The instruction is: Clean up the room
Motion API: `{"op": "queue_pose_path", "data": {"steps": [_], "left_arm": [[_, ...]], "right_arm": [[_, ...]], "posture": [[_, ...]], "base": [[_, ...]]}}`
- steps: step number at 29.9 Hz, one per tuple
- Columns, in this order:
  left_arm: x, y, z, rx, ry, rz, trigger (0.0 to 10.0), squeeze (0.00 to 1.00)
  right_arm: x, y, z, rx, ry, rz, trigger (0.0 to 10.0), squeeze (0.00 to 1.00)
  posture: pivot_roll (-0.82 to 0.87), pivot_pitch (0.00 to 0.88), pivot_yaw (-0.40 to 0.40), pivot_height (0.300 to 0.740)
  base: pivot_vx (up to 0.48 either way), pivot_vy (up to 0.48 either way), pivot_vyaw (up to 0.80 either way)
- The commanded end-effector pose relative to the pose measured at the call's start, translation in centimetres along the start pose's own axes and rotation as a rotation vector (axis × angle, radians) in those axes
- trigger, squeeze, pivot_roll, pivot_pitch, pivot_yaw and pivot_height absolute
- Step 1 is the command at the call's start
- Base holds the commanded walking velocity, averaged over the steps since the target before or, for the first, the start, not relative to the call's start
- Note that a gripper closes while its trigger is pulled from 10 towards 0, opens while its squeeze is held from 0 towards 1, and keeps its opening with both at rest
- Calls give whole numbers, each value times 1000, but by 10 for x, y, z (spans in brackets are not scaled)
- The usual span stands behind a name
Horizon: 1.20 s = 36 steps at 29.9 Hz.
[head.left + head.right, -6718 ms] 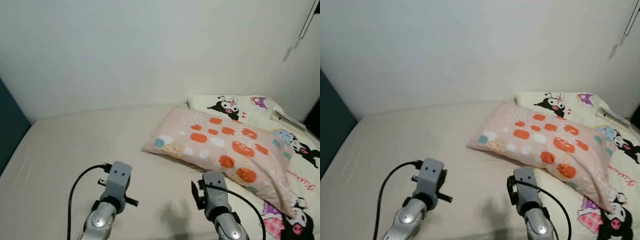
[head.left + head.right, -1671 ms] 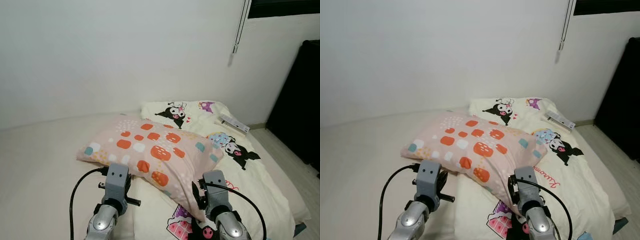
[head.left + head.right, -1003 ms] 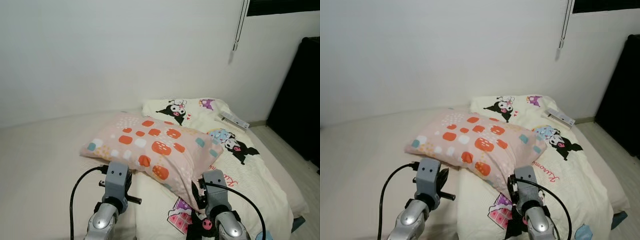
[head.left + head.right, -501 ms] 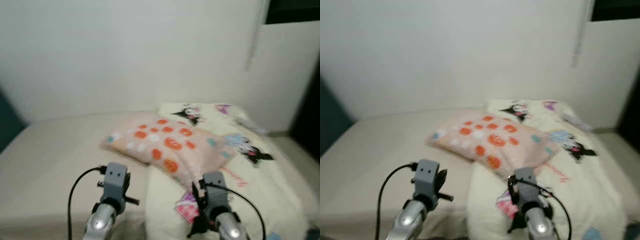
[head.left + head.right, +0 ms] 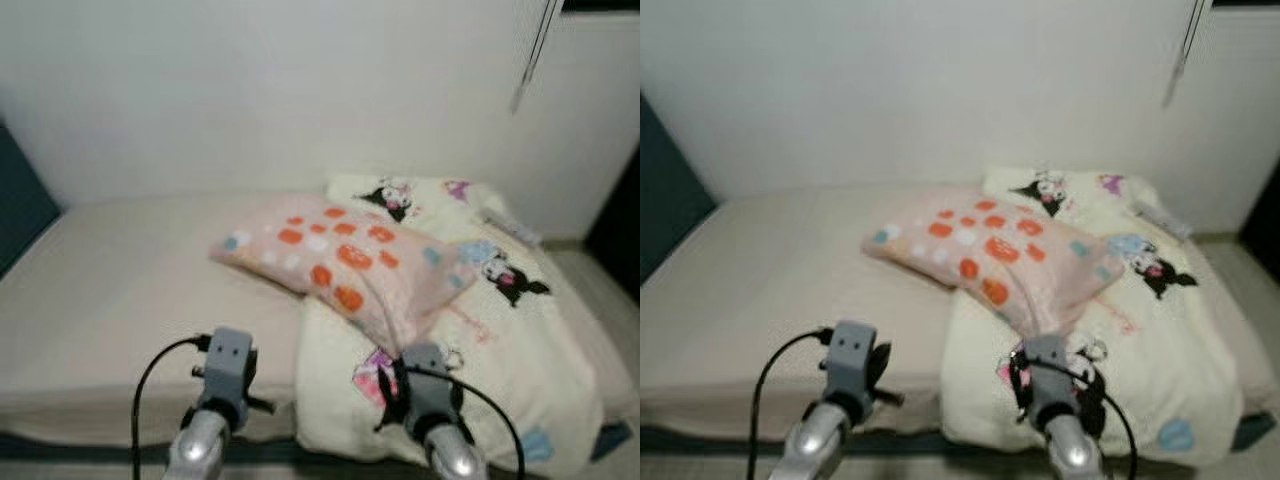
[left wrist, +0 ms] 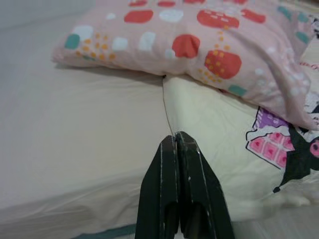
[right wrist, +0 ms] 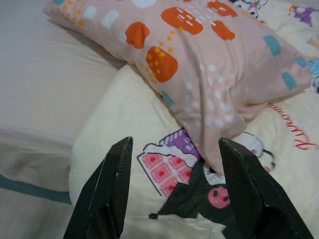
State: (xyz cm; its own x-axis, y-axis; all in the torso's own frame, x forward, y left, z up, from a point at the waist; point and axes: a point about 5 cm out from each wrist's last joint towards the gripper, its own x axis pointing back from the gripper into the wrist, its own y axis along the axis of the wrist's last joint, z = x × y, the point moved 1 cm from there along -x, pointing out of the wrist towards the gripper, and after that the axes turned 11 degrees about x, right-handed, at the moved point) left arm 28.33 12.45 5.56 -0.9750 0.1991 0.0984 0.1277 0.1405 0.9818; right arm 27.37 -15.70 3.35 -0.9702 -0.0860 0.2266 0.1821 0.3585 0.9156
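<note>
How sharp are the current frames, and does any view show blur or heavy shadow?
Both eye views are softly blurred, smearing the pillow print and the blanket; the left wrist view is crisp, with shade under the pillow edge; the right wrist view is evenly lit and clear.

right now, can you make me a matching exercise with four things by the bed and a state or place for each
Column one:
1. pink pillow with orange and white patches
2. cream blanket printed with black cartoon characters
3. left gripper
4. right gripper

Column two:
A. jaws open
B. spread over the right side of the bed
C. jaws shut
D. lying partly on the blanket, partly on the beige sheet

Pairs: 1-D, 2-B, 3-C, 4-A
</note>
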Motion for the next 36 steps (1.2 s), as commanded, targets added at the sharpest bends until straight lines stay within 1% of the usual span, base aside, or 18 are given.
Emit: {"op": "queue_pose_path", "data": {"steps": [1,4,11,20,31,36], "left_arm": [[2,-2,3,-7,5,12,10000,0],[2,-1,3,-9,3,10,10000,0],[1,-3,-2,-43,-21,30,10000,0],[0,-3,-7,-53,-47,41,10000,0],[0,-3,-8,-52,-49,48,10000,0],[-1,-1,-9,-34,-36,21,10000,0]], "right_arm": [[2,-4,4,-13,4,12,10000,0],[2,-4,4,-14,4,13,10000,0],[3,-5,4,-17,-1,17,10000,0],[5,-7,3,-21,-8,22,10000,0],[6,-7,1,-22,-19,22,10000,0],[5,-2,-4,-13,-33,-5,10000,0]], "posture": [[3,41,56,740],[3,42,56,740],[2,45,59,740],[-1,51,66,740],[-8,57,65,740],[-8,58,52,740]], "base": [[-292,0,0],[-264,0,0],[0,0,0],[0,0,0],[0,0,0],[0,0,0]]}}
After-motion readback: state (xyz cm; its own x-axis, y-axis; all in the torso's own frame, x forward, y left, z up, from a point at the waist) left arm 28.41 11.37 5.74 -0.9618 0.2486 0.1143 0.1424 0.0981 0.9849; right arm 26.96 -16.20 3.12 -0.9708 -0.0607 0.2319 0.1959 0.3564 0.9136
